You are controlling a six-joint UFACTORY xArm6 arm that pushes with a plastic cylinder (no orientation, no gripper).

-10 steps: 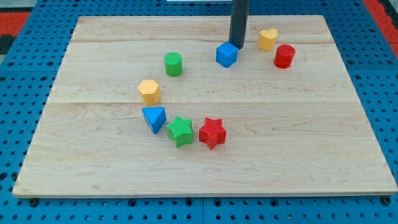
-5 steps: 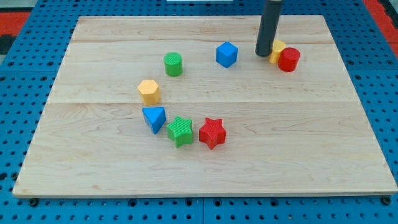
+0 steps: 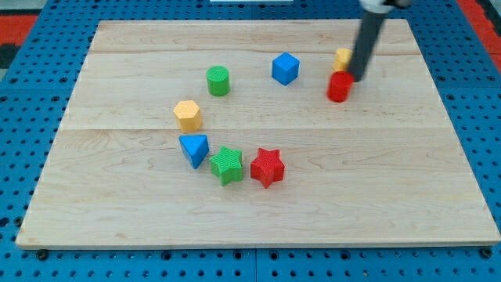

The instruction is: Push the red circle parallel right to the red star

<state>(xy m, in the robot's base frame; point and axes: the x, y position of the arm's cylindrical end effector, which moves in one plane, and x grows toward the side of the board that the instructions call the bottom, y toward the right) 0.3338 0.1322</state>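
The red circle (image 3: 339, 87), a short upright cylinder, sits well up and to the view's right of the red star (image 3: 267, 167), which lies flat.

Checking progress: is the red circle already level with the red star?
No, the red circle sits near the view's top, far above the red star, beside my tip.
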